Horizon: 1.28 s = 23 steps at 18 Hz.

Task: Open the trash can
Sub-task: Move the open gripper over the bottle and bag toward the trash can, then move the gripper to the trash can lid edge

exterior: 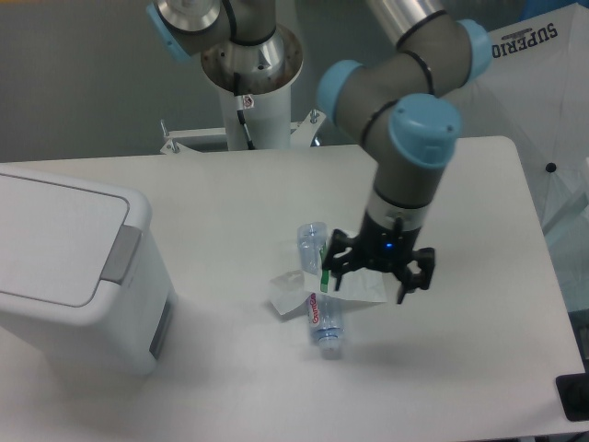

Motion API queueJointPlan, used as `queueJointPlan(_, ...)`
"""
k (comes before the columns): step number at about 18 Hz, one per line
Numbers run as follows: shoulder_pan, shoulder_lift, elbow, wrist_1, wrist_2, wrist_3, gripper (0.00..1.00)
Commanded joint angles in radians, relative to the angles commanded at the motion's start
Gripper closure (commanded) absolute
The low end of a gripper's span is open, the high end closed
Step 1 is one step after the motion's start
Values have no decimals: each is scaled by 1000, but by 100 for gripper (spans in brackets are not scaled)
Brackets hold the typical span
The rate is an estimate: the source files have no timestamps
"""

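The trash can (64,267) is a large white boxy bin at the left of the table. Its flat white lid lies shut, and the grey push tab (121,253) sits at its right rim. My gripper (364,283) hangs over the middle of the table, well to the right of the bin, with its black fingers (407,281) spread open and nothing between them. It hovers just right of a clear plastic bottle (319,304) that lies on the table.
A crumpled piece of clear plastic or paper (290,293) lies across the bottle. The arm's white base column (250,92) stands at the back. A dark object (575,396) sits at the table's front right corner.
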Motion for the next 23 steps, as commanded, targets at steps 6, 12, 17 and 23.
queueJointPlan(6, -106, 38, 91, -45, -40, -141, 0)
queueJointPlan(12, -173, 84, 88, -46, -51, -158, 0)
queueJointPlan(17, -207, 113, 74, -66, -52, -168, 0)
queueJointPlan(23, -233, 132, 65, -98, -51, -172, 0)
